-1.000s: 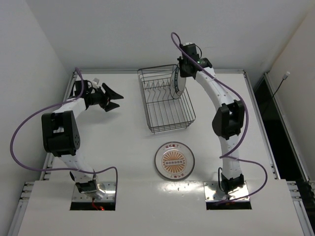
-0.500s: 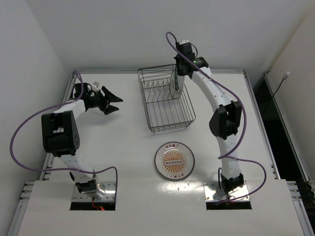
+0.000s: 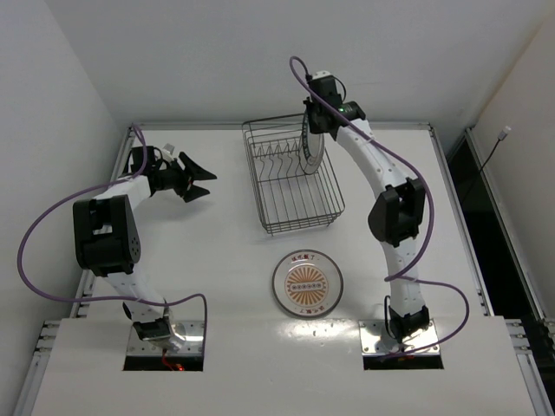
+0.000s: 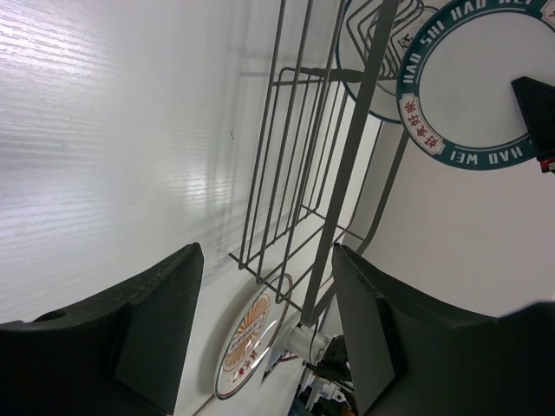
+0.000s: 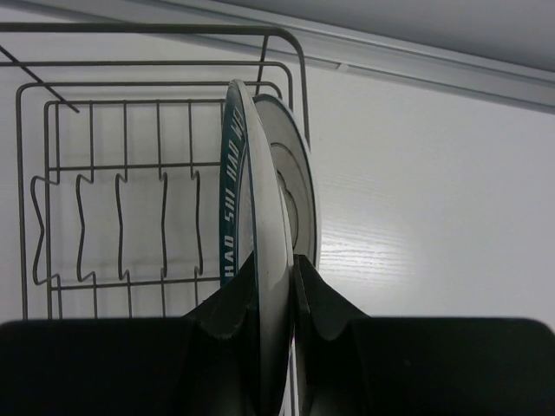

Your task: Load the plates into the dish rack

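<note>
The grey wire dish rack stands at the far middle of the table. My right gripper is shut on the rim of the teal-banded plate, holding it upright on edge at the rack's right end. In the right wrist view the gripper pinches this plate, with the grey-ringed plate standing close behind it in the rack. Whether the held plate's lower edge rests on the wires is hidden. The sunburst plate lies flat on the table near the rack. My left gripper is open and empty, left of the rack.
The left wrist view looks through the open left gripper at the rack, the teal plate and the sunburst plate. White walls close the table's far and left sides. A purple cable loops over each arm.
My right gripper has shifted a little to the left and farther back with the teal plate, which now stands more upright. The left gripper turned slightly.
</note>
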Available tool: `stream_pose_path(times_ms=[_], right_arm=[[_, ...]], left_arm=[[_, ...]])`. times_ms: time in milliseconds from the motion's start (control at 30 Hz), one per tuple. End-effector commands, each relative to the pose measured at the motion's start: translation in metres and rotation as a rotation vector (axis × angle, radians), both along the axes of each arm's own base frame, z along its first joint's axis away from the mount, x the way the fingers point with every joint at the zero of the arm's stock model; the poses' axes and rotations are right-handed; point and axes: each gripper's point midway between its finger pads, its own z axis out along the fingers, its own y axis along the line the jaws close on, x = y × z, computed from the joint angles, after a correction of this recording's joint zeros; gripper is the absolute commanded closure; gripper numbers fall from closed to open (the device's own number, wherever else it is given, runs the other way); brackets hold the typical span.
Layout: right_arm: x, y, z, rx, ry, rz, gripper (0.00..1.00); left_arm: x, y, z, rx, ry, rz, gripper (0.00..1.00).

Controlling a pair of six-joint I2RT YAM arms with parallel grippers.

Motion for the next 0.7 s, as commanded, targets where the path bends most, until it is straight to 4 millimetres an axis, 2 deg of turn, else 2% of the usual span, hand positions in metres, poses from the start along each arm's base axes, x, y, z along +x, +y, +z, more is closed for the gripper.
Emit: stream_pose_path(times_ms=[0,100,267,300,567,667], right_arm=[[0.005,0.019,0.012,0.04,-0.057,0.037,1.0],[0.002,0.017,-0.019,0.015,0.004,0.036,1.0],[0.001,0.017,-0.053,-0.002,0.064,0.03,0.98],[0.003,0.018,-0.057,-0.003,0.067,0.03,0.94],[0.013,0.029,-0.063,0.024,0.071,0.048,0.72],[0.011,0.028,-0.056,0.033,0.07,0.041,0.61]], left_arm=[[-0.001,0.004,0.003,0.002,-0.021,0.002,0.42],[-0.001,0.004,0.003,0.002,-0.021,0.002,0.42],[-0.002,0.004,0.001,0.002,-0.021,0.002,0.42],[-0.002,0.004,0.001,0.002,-0.021,0.002,0.42],[-0.003,0.007,-0.006,0.0,-0.014,0.012,0.42],[-0.005,0.006,-0.008,-0.013,0.0,0.01,0.42]])
